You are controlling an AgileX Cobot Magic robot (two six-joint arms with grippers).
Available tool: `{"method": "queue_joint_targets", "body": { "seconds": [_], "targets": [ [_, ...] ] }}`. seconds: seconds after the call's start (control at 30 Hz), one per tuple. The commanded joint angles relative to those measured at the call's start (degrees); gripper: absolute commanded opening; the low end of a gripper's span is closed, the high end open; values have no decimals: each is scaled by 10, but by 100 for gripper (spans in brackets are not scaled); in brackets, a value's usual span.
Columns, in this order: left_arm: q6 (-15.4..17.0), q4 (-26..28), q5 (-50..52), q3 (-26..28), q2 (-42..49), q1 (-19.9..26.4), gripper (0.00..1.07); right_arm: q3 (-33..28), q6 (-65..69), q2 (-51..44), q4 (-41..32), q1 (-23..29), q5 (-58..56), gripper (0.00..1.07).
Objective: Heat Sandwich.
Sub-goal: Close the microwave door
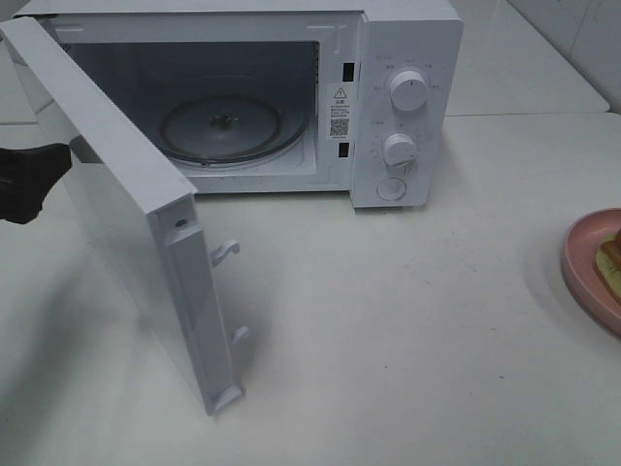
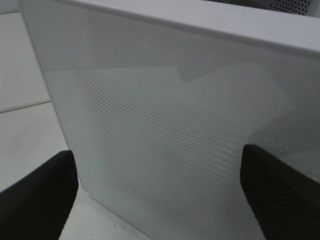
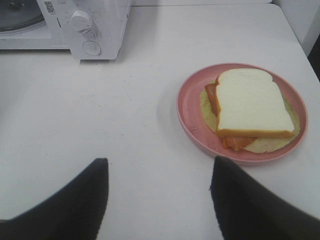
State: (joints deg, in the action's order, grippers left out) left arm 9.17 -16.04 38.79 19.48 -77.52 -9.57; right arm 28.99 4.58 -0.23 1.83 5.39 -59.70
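The sandwich (image 3: 255,102), white bread with tan crust over orange and pale filling, lies on a round pink plate (image 3: 190,107). In the exterior high view only a sliver of the sandwich (image 1: 611,257) and plate (image 1: 587,262) shows at the right edge. My right gripper (image 3: 157,200) is open and empty, hovering short of the plate. The white microwave (image 1: 408,58) stands with its door (image 1: 126,214) swung wide open, showing the glass turntable (image 1: 228,131). My left gripper (image 1: 39,175) is open behind the door's outer face (image 2: 165,130), black fingers (image 2: 35,200) spread wide, holding nothing.
The door sticks out toward the table's front left, with its latch hooks (image 1: 225,250) on the free edge. Two dials (image 1: 408,89) sit on the microwave's right panel. White tabletop (image 1: 408,330) lies between the microwave and the plate.
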Motion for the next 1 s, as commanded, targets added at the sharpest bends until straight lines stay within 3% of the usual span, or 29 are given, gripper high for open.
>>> {"method": "queue_joint_targets", "body": {
  "seconds": [0.03,0.1,0.2,0.3,0.33,0.37,0.43,0.5,0.53,0.63,1.0],
  "targets": [
    [-35,36,15,0,0,-26,81,-1,-5,-15,3,1,3,59],
    [-45,43,15,0,0,-30,81,-1,-5,-15,3,1,3,59],
    [-96,69,15,0,0,-53,81,-1,-5,-15,3,1,3,59],
    [-116,89,15,0,0,-65,81,-1,-5,-15,3,1,3,59],
    [-140,121,15,1,0,-77,81,-1,-5,-15,3,1,3,59],
    [-140,121,15,1,0,-77,81,-1,-5,-15,3,1,3,59],
    [-169,154,15,1,-3,-91,80,-1,-5,-15,3,1,3,59],
    [-218,206,18,1,-19,-114,80,-1,-5,-15,3,1,3,59],
    [-218,206,18,1,-19,-114,80,-1,-5,-15,3,1,3,59],
    [-277,274,19,19,-52,-151,80,-1,-5,-15,3,1,3,59],
    [-359,362,34,78,-121,-212,80,-1,-5,-15,3,1,3,59]
  ]
}}
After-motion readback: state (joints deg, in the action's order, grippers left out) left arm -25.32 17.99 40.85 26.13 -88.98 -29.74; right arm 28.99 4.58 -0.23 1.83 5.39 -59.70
